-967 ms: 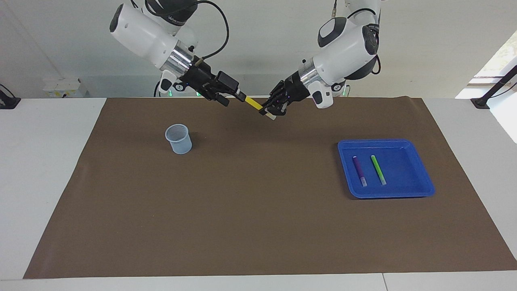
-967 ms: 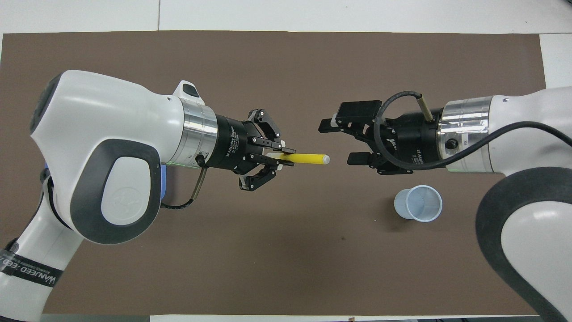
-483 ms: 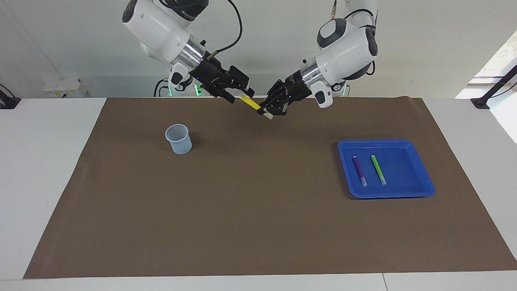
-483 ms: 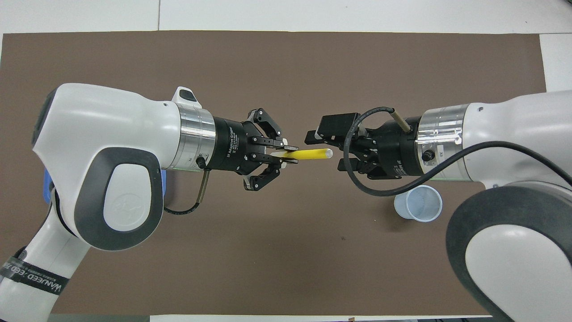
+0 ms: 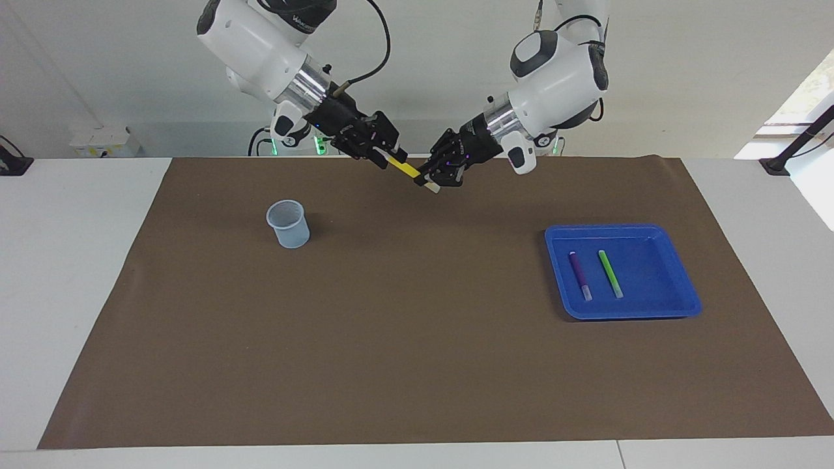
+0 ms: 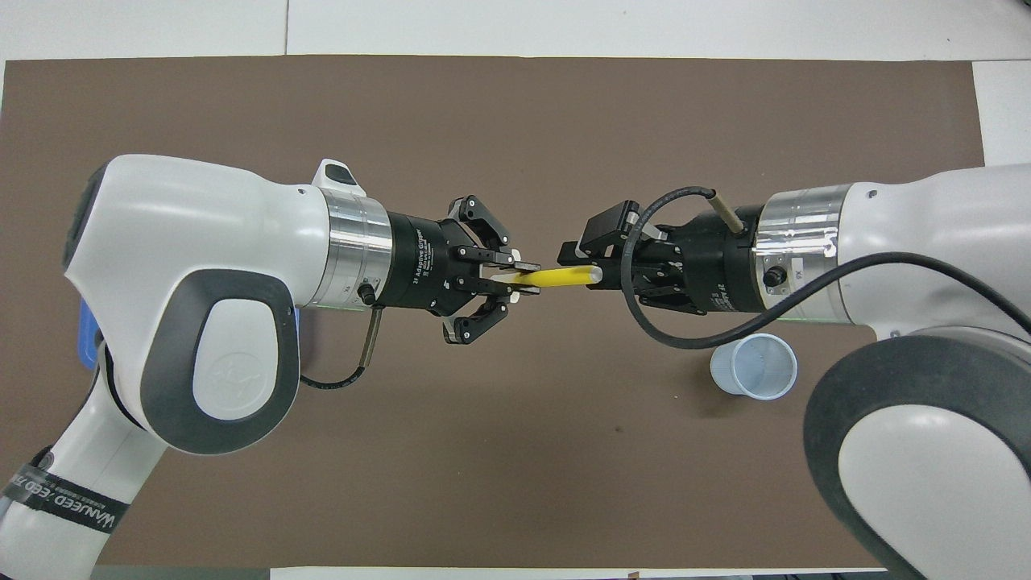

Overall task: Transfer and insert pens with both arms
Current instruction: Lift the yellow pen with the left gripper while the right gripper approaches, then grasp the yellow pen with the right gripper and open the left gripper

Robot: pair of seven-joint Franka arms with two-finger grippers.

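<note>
Taking the facing view from its left edge rightward, one pale translucent cup (image 5: 287, 223) stands upright and alone on the brown mat (image 5: 417, 365), left of centre in the frame. Two white arms come down from the top of that frame. The right arm (image 5: 260, 39) enters at the upper left, and its right tool (image 5: 388, 156) sits over the mat's upper edge near the top centre, its fingers brought in around the tip of the yellow pen (image 5: 409, 169); whether they actually press on it cannot be told. That pen, the only one of the three in the air, slants down to the right between the two tools. The left tool (image 5: 431, 183), just right of centre at the top, is clenched on the pen's lower, pale end, and the left arm (image 5: 560, 71) rises from it toward the upper right. Farther right, in the middle right of the frame, lies one blue tray (image 5: 677, 301) flat on the mat, holding the two other pens side by side and apart: the purple pen (image 5: 578, 271) on the left, the green pen (image 5: 609, 271) on the right, both with pale ends toward the bottom of the frame. In the overhead view the yellow pen lies level at the frame's centre, bridging the two tools. One white bench (image 5: 78, 273) carries the mat.
</note>
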